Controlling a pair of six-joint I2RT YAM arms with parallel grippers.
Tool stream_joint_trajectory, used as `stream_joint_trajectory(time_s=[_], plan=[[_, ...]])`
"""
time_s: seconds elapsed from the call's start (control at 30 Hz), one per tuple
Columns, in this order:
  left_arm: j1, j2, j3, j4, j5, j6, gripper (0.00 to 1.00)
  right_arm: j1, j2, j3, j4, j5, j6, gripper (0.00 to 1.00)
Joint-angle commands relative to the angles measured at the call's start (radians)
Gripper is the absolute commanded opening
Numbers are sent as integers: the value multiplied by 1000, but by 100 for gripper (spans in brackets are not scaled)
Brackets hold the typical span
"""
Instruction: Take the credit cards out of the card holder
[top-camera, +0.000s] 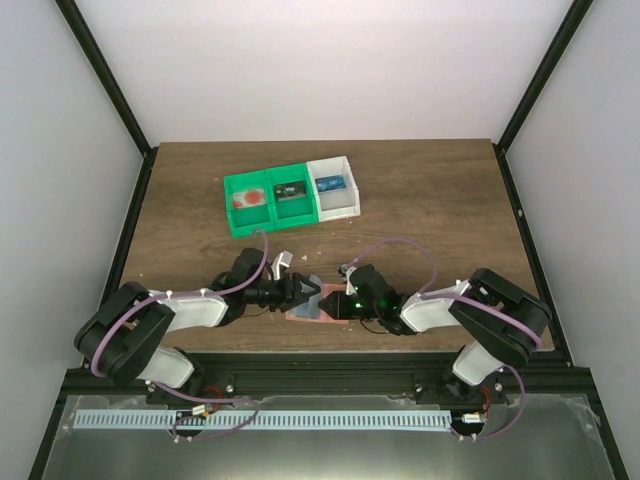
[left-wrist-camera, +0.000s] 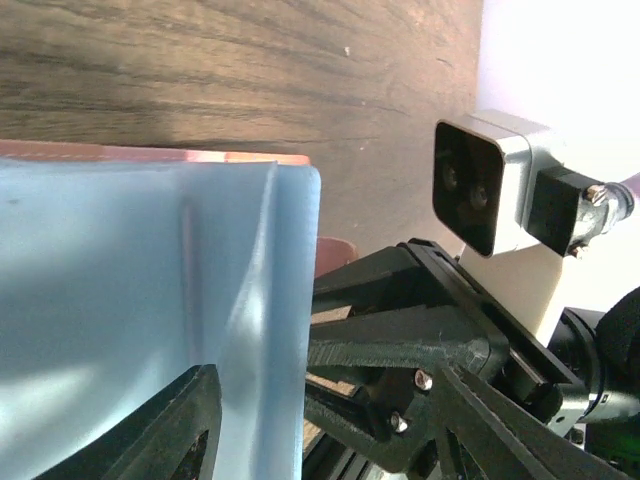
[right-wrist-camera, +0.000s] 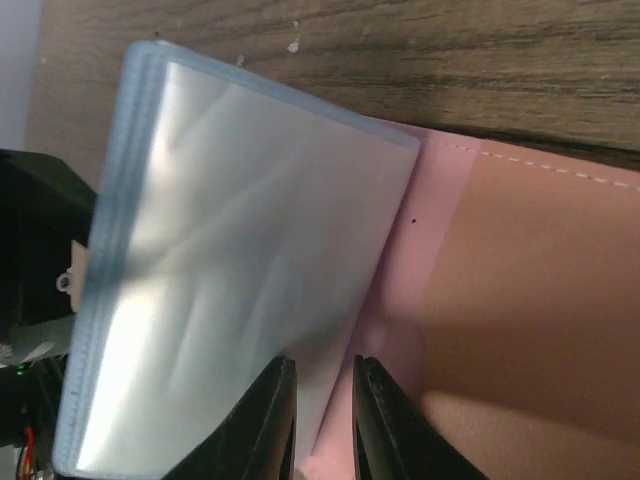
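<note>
**Card holder** lies open at near centre of the surface, long axis left-right, between the 2 arms, each equally near. Right gripper jaws are part open at its pink cover; left gripper meets the pale-blue leaf, grip state indeterminable. Dark card and blue card lie in far bins; pale walls enclose.

From above, the left gripper and right gripper hide most of the card holder. Beyond it, markings on the blue card and dark card are too small to read.
</note>
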Motion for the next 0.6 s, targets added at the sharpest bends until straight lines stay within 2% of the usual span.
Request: stream_joint_trajectory(time_s=[0.0,0.23,0.4,0.57], plan=[[-18,4,39,11,-15,-6,59,-3,-76,-31,31,14,29,18],[-49,74,69,18,-21,11,60,-3,-236,-98,-19,54,51,22],[-66,89,108,12,-16,14,61,-3,-402,-135,-135,117,46,23],[-67,14,145,-112,-78,86,62,-4,-566,-168,-201,146,62,25]])
